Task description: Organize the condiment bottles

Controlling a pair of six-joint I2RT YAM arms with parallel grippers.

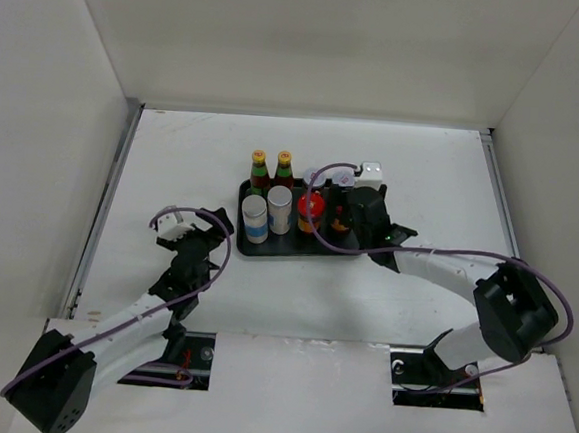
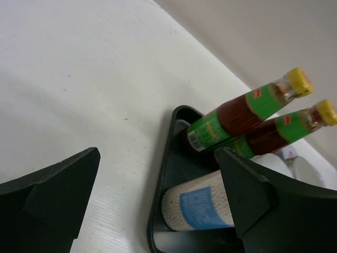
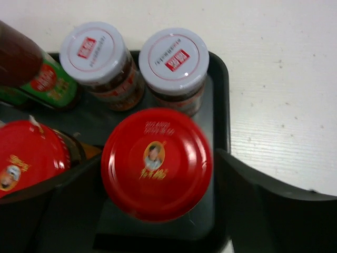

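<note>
The right gripper [image 3: 158,158] straddles an upright red-lidded jar [image 3: 156,163] in the near right corner of the tray [image 3: 224,105]; gripping or loose, I cannot tell. The left gripper [image 2: 158,158] gapes empty.

Red lid [image 3: 156,164], gold print, between my right gripper [image 3: 159,155]'s black fingers [image 3: 263,208]. Past them I see two white lids [image 3: 174,59], red logos, plus a green label [image 3: 50,84].

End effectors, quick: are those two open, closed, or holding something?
Left end effector: open, empty.
Right end effector: around the round red-lidded jar; grip cannot be told.
</note>
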